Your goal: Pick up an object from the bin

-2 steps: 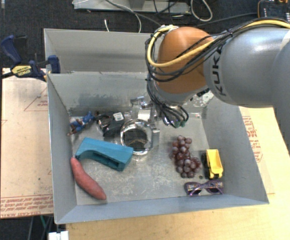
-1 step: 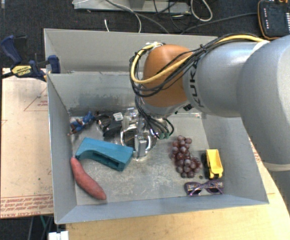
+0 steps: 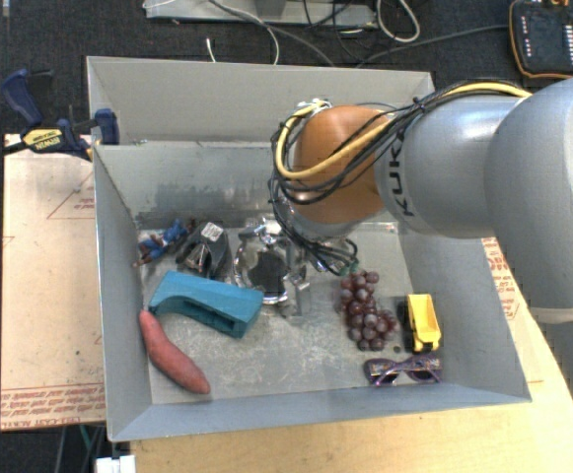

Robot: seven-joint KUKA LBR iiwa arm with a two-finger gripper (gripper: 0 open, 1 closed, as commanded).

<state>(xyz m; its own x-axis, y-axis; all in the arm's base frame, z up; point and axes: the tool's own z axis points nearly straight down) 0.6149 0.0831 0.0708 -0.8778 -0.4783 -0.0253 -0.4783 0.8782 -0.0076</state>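
My gripper hangs low in the middle of the bin, under the orange wrist cover. Its metal tip is just right of a blue tape dispenser, which lies flat with its right end against the gripper. A dark object sits right at the gripper; what it is cannot be made out. A bunch of dark purple grapes lies a little to the gripper's right. Black binder clips lie to its left, behind the dispenser.
A reddish sweet potato lies along the front left wall. A yellow toy vehicle and purple sunglasses sit at the front right. A small blue and red item is at the back left. The arm covers the bin's back right.
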